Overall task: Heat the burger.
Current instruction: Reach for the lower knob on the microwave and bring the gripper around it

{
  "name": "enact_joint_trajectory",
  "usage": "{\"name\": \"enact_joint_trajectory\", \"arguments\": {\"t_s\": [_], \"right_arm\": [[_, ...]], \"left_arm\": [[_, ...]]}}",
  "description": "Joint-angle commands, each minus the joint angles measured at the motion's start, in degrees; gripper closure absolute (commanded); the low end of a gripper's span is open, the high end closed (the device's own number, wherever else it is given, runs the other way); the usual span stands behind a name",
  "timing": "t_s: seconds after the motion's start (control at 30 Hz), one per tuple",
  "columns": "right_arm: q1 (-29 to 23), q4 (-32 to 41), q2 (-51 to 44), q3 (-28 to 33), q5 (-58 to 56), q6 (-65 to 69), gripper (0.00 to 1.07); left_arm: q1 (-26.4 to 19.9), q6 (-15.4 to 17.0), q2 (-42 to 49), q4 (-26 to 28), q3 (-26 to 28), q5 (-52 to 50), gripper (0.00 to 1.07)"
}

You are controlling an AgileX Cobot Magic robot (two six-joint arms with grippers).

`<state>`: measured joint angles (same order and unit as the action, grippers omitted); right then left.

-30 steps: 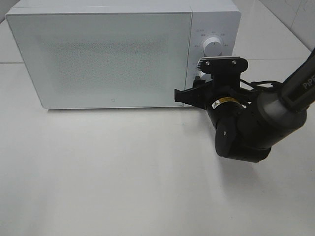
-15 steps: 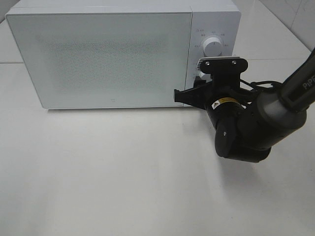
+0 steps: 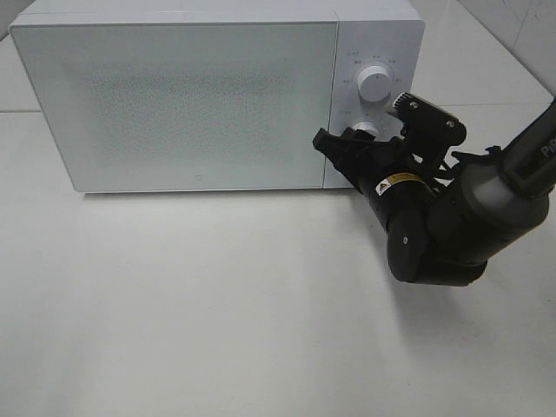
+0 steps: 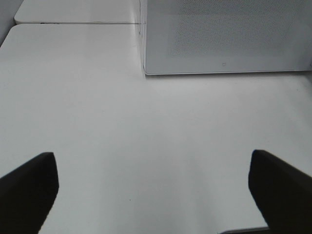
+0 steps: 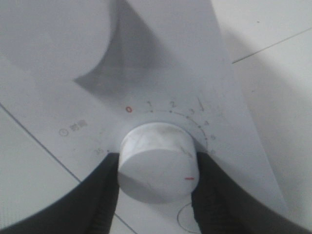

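High view: the right gripper (image 3: pixel 359 139) is at the microwave (image 3: pixel 191 95) panel, on the lower dial (image 3: pixel 367 129). The door is shut and I cannot tell where the burger is.

Left wrist: the left gripper (image 4: pixel 156 195) gapes wide above the table (image 4: pixel 122 122), holding nothing.

Right wrist: 2 fingers (image 5: pixel 100 190), half-closed, clamp the dial from both sides.

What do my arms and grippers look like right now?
The right arm is glossy black with rounded joint housings, a small yellow warning sticker, white lettering on the forearm and thin black cables near the wrist. The right gripper and the left gripper both show plain, dark, blunt fingers; nothing more of the left side is in view.
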<state>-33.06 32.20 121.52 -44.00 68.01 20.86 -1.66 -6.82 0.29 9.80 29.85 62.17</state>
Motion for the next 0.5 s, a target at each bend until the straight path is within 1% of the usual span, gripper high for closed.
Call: {"name": "enact_joint_trajectory", "arguments": {"t_s": [0.03,0.13,0.2,0.3,0.37,0.4,0.47,0.5], "right_arm": [[-0.46,-8.65,-0.86,-2.06,12.15,14.55,1.05],[-0.46,-8.65,-0.86,-2.06,12.15,17.76,1.05],[-0.46,-8.59,-0.86,-2.06,12.15,30.02,1.05],[-0.46,-8.59,-0.86,-2.06,12.15,33.58,1.05],[-0.46,-8.02,-0.86,-2.06,12.15,46.81,1.05],[-0.46,-8.02,-0.86,-2.06,12.15,46.81,1.05],[-0.46,-7.73,-0.86,-2.06,12.15,55.12,1.05],[-0.46,-7.73,-0.86,-2.06,12.15,55.12,1.05]], "left_arm": [[0.0,0.34,1.09,0.29,-0.11,-0.69,0.09],[0.0,0.34,1.09,0.29,-0.11,-0.69,0.09],[0.0,0.34,1.09,0.29,-0.11,-0.69,0.09],[0.0,0.34,1.09,0.29,-0.11,-0.69,0.09],[0.0,0.34,1.09,0.29,-0.11,-0.69,0.09],[0.0,0.34,1.09,0.29,-0.11,-0.69,0.09],[0.0,0.34,1.09,0.29,-0.11,-0.69,0.09],[0.0,0.34,1.09,0.29,-0.11,-0.69,0.09]]}}
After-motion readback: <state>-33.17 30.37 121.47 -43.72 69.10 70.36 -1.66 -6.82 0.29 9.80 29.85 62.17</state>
